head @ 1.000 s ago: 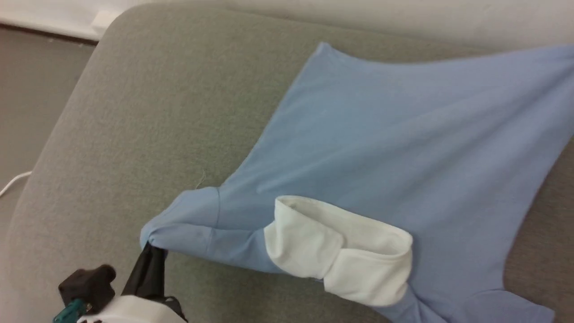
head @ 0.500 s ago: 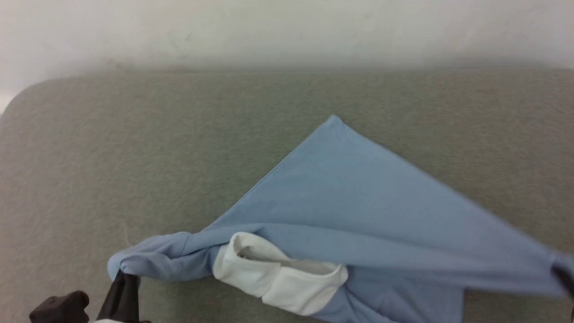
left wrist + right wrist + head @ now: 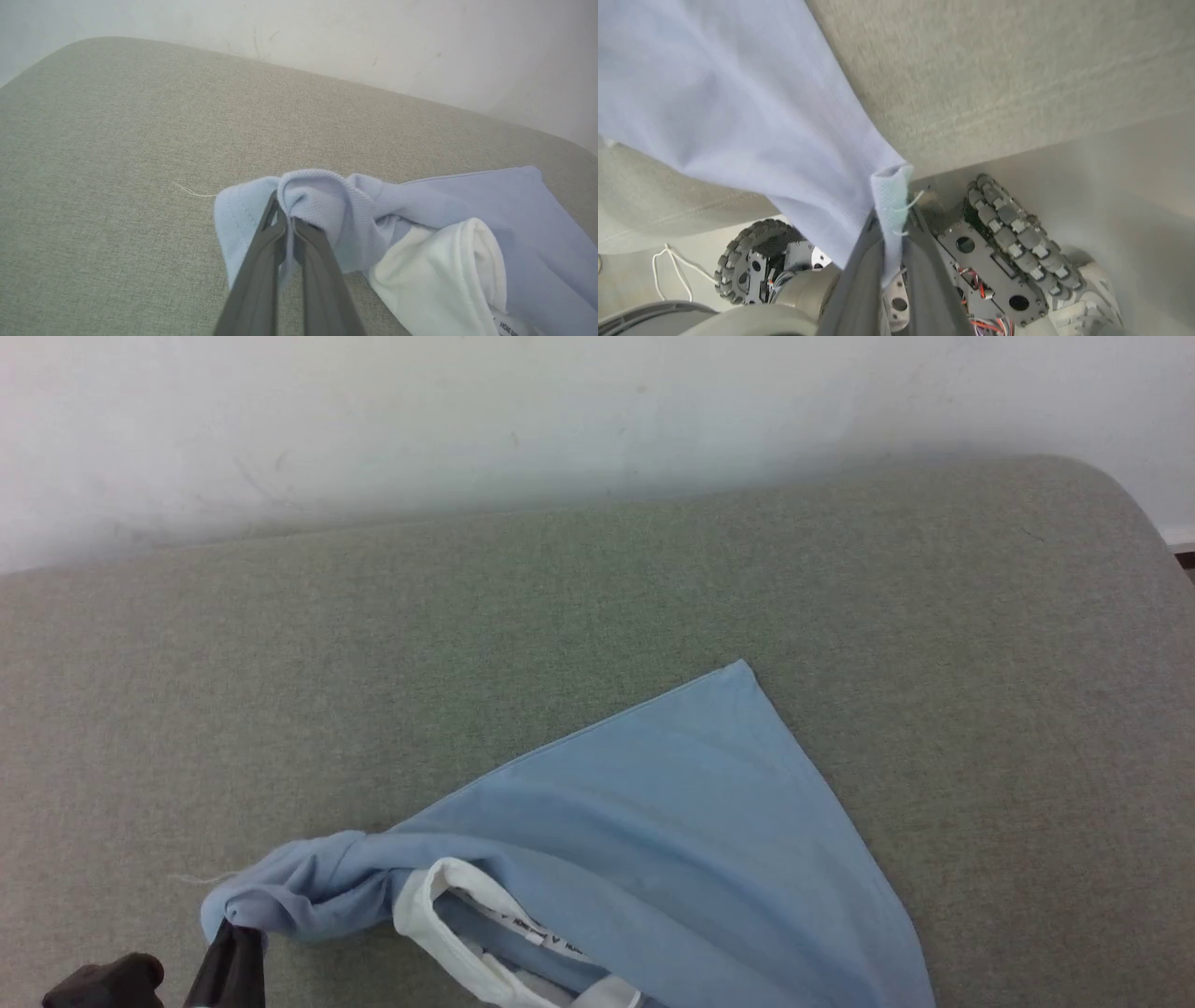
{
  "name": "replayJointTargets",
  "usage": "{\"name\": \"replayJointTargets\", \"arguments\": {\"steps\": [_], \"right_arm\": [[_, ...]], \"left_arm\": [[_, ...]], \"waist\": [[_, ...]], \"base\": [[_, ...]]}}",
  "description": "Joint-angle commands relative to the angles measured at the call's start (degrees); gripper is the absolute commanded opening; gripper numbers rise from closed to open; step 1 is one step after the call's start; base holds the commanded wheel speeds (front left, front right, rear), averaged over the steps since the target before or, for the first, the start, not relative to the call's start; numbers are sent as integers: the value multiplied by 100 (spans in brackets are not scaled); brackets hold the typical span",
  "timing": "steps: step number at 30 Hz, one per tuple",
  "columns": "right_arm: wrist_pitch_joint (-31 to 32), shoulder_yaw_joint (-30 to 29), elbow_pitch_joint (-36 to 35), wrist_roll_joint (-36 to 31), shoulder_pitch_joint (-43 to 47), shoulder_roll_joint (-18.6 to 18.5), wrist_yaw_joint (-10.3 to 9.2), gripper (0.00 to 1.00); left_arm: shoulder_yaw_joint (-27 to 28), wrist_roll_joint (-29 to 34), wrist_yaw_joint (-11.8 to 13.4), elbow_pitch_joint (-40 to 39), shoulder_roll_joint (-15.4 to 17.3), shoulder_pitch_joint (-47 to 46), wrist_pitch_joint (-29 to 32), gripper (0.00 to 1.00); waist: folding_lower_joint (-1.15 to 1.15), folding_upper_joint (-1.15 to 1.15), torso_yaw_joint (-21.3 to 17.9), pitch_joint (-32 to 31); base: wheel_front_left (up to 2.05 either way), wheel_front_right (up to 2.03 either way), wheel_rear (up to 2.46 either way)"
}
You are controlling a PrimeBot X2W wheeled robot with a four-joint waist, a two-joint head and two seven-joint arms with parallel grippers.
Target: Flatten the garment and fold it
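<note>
**Shirt pinched at both ends, trailing off the near edge**

The left gripper [image 3: 285,219] is clamped on a bunched blue fold of the shirt [image 3: 672,803] just beside the white collar [image 3: 434,270], at the near left of the grey padded surface [image 3: 560,597]. The right gripper [image 3: 892,224] is clamped on a stitched edge, perhaps a hem corner; the view is too close to be sure. From there the cloth rises over the surface's near edge, with the robot's base [image 3: 1004,242] and floor below. The shirt runs slantwise from the left grip down toward the near edge and the right grip, and one free corner points toward the wall [image 3: 467,411]. Flattening likely means bringing the right end up onto the surface.
</note>
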Motion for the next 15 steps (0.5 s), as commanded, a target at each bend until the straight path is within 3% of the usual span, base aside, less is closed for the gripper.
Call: {"name": "replayJointTargets", "arguments": {"steps": [1, 7, 11, 15], "right_arm": [[-254, -29, -189, 43, -202, 13, -4, 100], [-1657, -127, -297, -180, -1420, -261, -4, 100], [-2440, 173, 344, -394, -2597, -444, -4, 100], [-2707, 850, 1366, -458, -3806, -641, -4, 100]], "left_arm": [[33, -25, -31, 37, 10, -36, -48, 0], [-25, -19, -71, 55, -51, -193, -104, 0], [-70, 15, -88, 17, -92, -329, -152, 0], [-170, 79, -145, -12, -127, -567, -178, 0]], "waist": [[1, 0, 21, 52], [1, 0, 130, 175], [1, 0, 253, 341], [1, 0, 487, 582]], "base": [[0, 0, 0], [0, 0, 0], [0, 0, 0], [0, 0, 0]]}}
